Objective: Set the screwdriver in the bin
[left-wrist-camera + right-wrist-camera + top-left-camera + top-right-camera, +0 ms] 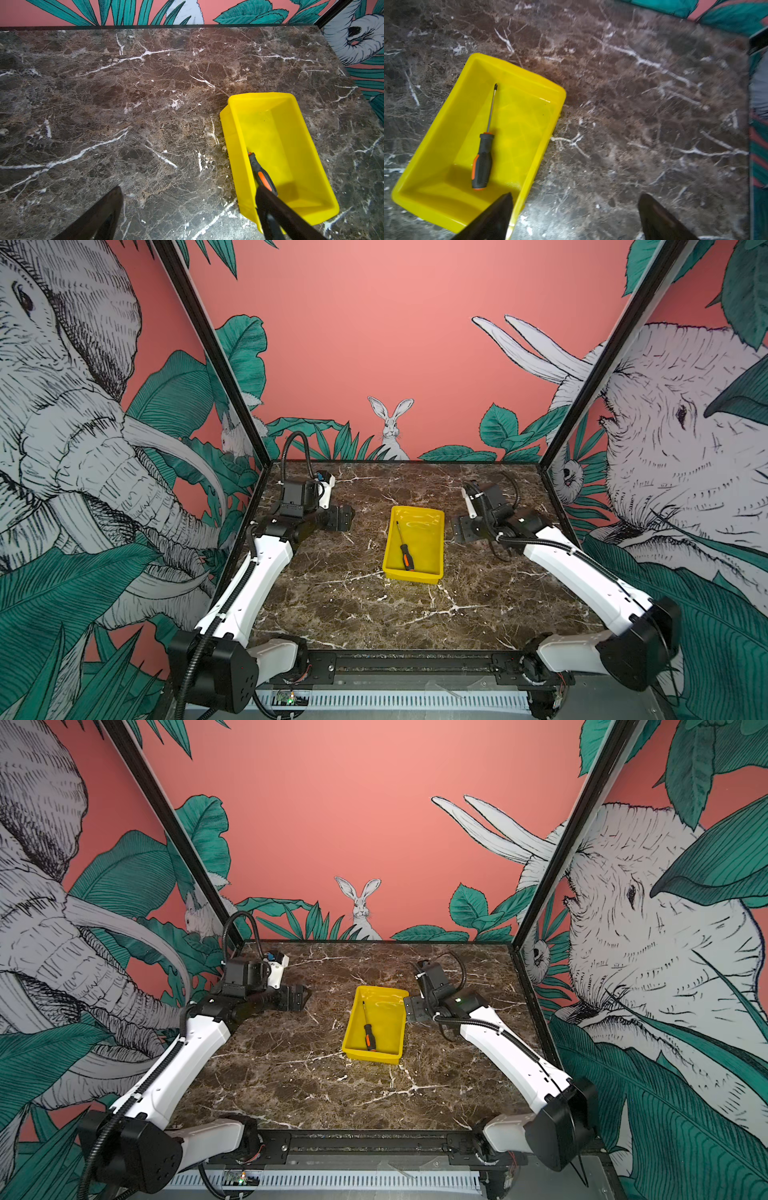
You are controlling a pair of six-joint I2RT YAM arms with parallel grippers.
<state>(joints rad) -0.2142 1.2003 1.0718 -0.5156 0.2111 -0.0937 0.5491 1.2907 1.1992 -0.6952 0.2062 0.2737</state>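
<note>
The screwdriver [403, 549] [368, 1036] lies loose inside the yellow bin [411, 576] [372, 1056] in both top views, with its black and orange handle toward the near end and its thin shaft pointing away. In the right wrist view the whole screwdriver [483, 158] rests on the floor of the bin [436, 128]. My right gripper [459, 529] [576, 195] is open just right of the bin, holding nothing. Open as well, my left gripper [340, 518] [190, 188] stays left of the bin [234, 145], where one finger covers the end of the screwdriver handle [262, 175].
The bin stands mid-table on dark marble [353, 614]. Painted walls and black frame posts [257, 456] close in the left, right and back sides. The arm bases [540, 659] sit along the front edge.
</note>
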